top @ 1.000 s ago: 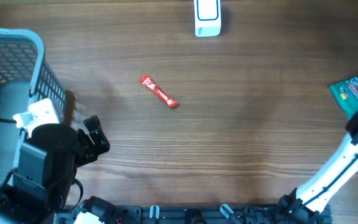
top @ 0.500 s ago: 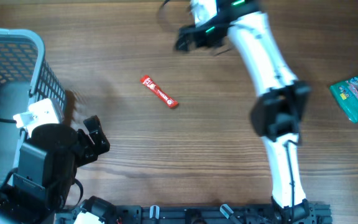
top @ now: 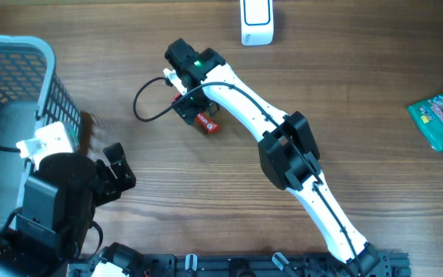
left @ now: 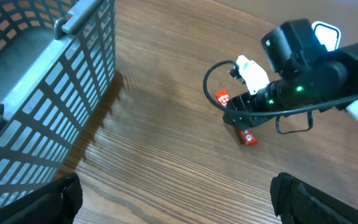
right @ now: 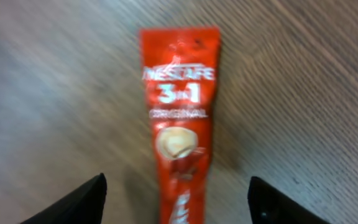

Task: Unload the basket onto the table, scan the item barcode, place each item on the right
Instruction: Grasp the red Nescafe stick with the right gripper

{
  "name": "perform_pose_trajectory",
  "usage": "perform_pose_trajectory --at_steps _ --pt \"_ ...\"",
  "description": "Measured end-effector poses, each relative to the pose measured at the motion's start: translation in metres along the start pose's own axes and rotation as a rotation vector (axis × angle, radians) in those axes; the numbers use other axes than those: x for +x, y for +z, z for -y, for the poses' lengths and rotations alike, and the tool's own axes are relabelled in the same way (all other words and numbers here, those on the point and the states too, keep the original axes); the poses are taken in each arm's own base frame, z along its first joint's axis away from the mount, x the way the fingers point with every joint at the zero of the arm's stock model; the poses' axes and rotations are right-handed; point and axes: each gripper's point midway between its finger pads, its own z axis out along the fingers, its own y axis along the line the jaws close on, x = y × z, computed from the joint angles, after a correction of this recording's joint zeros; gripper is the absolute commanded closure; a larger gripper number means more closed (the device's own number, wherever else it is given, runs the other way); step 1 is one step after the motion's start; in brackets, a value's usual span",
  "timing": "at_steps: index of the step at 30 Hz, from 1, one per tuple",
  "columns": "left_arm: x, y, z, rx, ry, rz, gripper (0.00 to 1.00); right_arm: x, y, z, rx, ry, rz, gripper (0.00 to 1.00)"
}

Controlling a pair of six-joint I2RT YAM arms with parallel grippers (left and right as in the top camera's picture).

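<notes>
Currently the red coffee sachet (right: 180, 124) lies flat on the worktop (top: 229, 208), left of centre. Right jaws stand open astride it, not touching; left jaws wide open. Likely light, limp, slippery: pinch across the middle.

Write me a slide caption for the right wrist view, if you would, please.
Right gripper, jaws open, poised over a red Nescafe 3in1 sachet lying on the wooden table.

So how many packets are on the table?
2. A thin red coffee sachet lies in the middle, and a green foil packet sits at the right edge. The grey mesh basket may hide more.
</notes>
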Motion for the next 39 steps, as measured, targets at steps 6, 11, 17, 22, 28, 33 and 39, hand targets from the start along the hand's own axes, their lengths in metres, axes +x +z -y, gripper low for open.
perform_pose_trajectory --at_steps 6,11,17,22,28,33,39 --pt "0.0 0.0 0.0 0.0 0.0 0.0 0.0 0.011 0.009 0.012 0.059 0.014 -0.024 0.96" --pt "0.0 0.0 0.0 0.0 0.0 0.0 0.0 0.035 0.002 -0.003 -0.034 0.123 -0.125 0.96" --pt "0.0 0.0 0.0 0.0 0.0 0.0 0.0 0.062 -0.069 -0.024 -0.453 0.54 -0.286 0.96" --pt "0.0 0.0 0.0 0.0 0.0 0.0 0.0 0.05 -0.154 0.02 -0.721 1.007 -0.256 0.96" --pt "0.0 0.0 0.0 0.0 0.0 0.0 0.0 0.036 -0.181 0.019 -0.928 1.192 -0.322 0.96" --pt "0.0 0.0 0.0 0.0 0.0 0.0 0.0 0.029 -0.195 0.011 -1.024 1.301 -0.407 0.96" --pt "0.0 0.0 0.0 0.0 0.0 0.0 0.0 0.02 -0.212 0.004 -1.143 1.363 -0.479 0.96"
